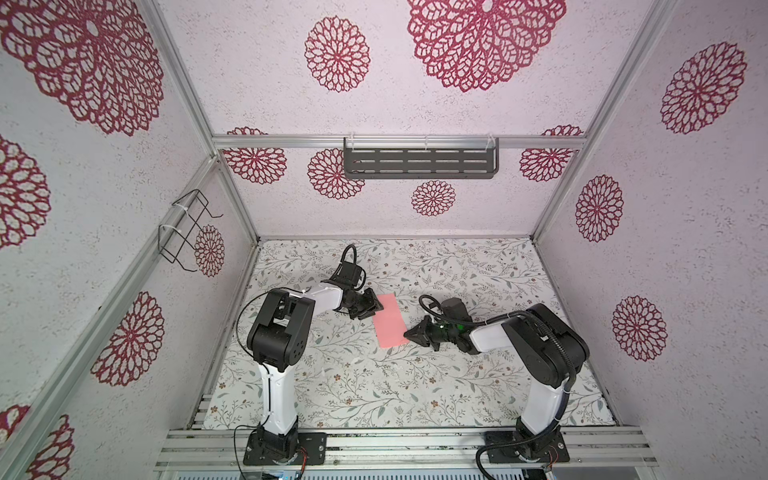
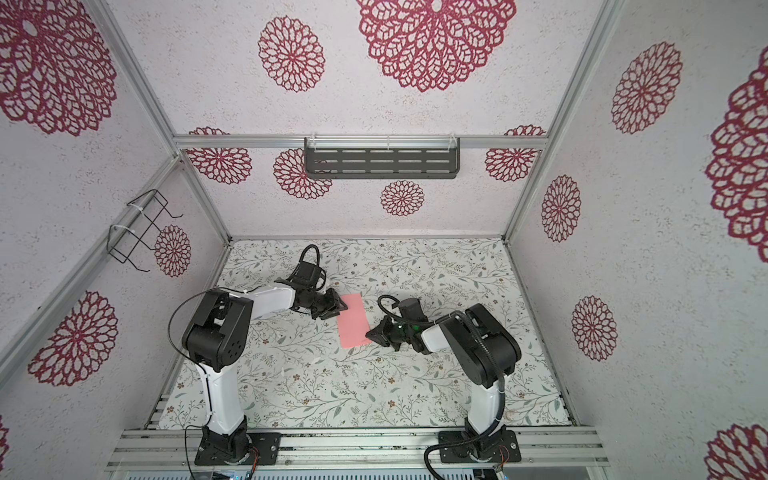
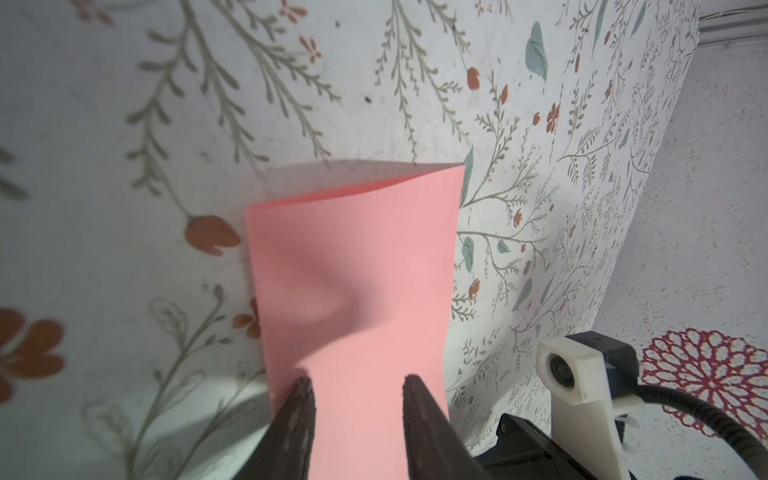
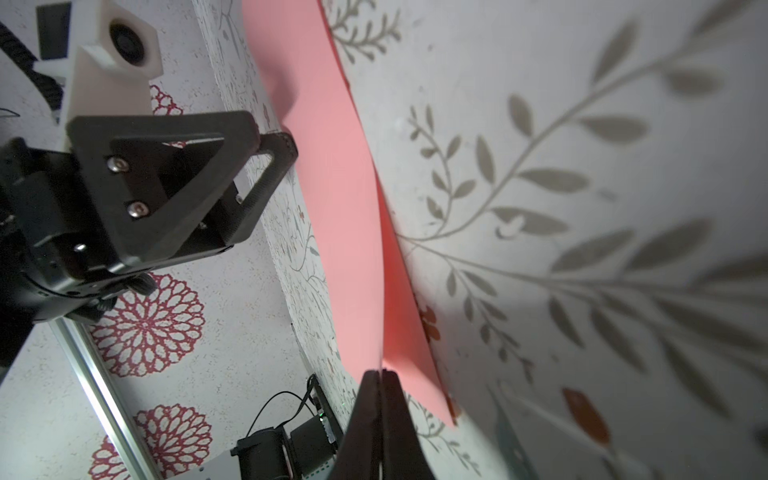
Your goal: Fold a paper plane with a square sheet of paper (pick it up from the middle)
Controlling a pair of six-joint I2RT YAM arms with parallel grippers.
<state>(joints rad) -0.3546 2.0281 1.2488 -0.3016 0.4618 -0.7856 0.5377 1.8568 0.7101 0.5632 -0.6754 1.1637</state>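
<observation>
The square sheet of paper (image 1: 390,319) (image 2: 353,320) lies on the floral mat, salmon pink and folded into a long rectangle. My left gripper (image 1: 376,305) (image 3: 357,380) sits at its far left end. Its fingers stand apart over the paper, open, with pink sheet showing between them. My right gripper (image 1: 406,333) (image 4: 380,372) is at the near right corner, shut on the edge of the upper layer. That layer (image 4: 332,187) is raised a little off the lower one. No paper plane shape is in view.
The floral mat (image 1: 353,386) covers the table. A dark slotted shelf (image 1: 419,162) hangs on the back wall and a wire rack (image 1: 189,230) on the left wall. Aluminium rails (image 1: 395,444) carrying both arm bases run along the front edge.
</observation>
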